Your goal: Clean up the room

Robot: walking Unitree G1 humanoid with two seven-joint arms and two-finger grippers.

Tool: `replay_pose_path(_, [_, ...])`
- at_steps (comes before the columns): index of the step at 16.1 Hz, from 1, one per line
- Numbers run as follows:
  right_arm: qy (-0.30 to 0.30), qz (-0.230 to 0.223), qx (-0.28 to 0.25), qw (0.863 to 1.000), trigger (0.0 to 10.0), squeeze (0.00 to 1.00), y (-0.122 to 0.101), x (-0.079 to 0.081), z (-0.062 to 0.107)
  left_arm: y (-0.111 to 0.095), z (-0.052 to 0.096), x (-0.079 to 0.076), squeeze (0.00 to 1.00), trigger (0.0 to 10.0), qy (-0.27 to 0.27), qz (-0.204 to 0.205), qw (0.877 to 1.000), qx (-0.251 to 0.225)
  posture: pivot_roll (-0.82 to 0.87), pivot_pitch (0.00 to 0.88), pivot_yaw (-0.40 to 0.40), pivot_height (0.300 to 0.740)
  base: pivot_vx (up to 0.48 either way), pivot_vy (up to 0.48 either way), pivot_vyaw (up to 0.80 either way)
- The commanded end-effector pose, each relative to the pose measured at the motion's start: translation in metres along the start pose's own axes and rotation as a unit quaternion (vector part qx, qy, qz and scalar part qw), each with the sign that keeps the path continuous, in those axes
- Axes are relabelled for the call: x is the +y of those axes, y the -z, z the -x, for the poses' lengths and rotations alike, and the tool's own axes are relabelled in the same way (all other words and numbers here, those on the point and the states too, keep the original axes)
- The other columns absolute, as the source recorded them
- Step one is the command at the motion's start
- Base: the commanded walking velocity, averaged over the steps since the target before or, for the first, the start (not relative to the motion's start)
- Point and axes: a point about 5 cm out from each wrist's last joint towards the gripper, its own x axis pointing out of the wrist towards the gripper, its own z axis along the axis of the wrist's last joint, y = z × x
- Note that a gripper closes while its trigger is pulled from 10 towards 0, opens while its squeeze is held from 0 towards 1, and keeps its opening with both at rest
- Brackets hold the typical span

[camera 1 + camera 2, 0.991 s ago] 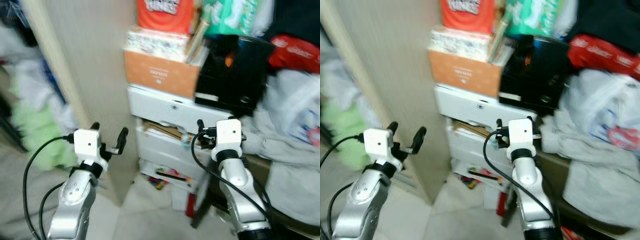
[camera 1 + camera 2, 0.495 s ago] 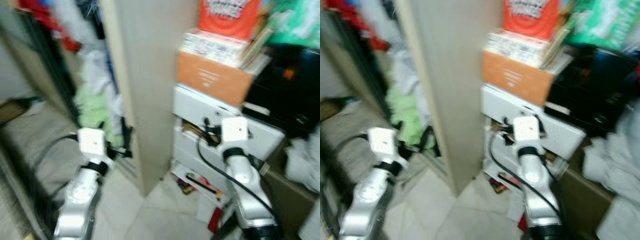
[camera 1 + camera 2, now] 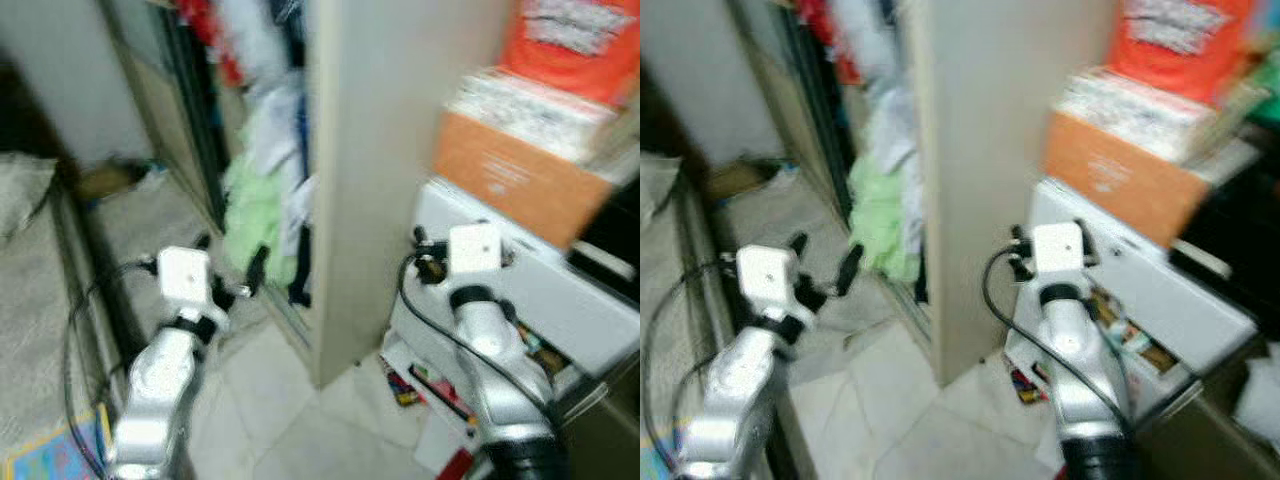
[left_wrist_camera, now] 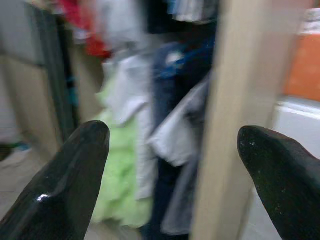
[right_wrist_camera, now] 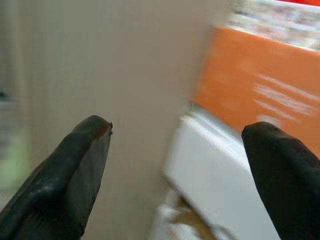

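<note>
Beige panel (image 3: 375, 150) dead centre, a tall wardrobe side standing upright on the pale tiled floor (image 3: 290, 420), and everything is blurred. Left gripper (image 3: 232, 268) is raised on the left, fingers spread wide apart and holding nothing; in its wrist view the two black fingertips (image 4: 70, 175) frame hanging clothes (image 4: 165, 115), touching none of them. Those clothes hang to the left of the panel: a light green garment (image 3: 255, 215), white and dark blue pieces beside it, something red (image 3: 205, 35) higher up.

Right gripper (image 5: 175, 175) is up on the right, just right of the panel and in front of the white drawer unit (image 3: 560, 290). Fingers well apart here too, nothing between them; the wrist view looks past them at the panel, an orange box (image 5: 270, 95) and the white unit beneath it. That orange box (image 3: 515, 180) sits on top of the drawers, with a patterned white box (image 3: 530, 105) on it and a red-orange pack (image 3: 585, 40) above that. One lower drawer hangs open with clutter inside (image 3: 530, 345), and small colourful bits (image 3: 405, 390) lie on the floor at the foot of the unit. Far left, a grey fabric surface (image 3: 35, 300).
</note>
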Motion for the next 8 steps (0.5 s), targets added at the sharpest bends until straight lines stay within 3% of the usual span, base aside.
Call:
replay_pose_path(1, [0.002,0.005,-0.005,1.000,10.0,0.00,-0.0017,-0.0042,-0.0009,-0.0016,-0.0020,-0.0037,0.00,10.0,0.004,-0.004,1.000,-0.006,-0.08,0.016,-0.033,0.740,0.000,0.000,0.80])
replay_pose_path(8, [0.000,0.005,-0.010,1.000,10.0,0.00,-0.0043,-0.0047,-0.0023,0.0005,-0.0033,-0.0051,0.00,10.0,0.006,-0.001,1.000,-0.005,-0.09,0.016,-0.034,0.740,0.000,0.000,0.80])
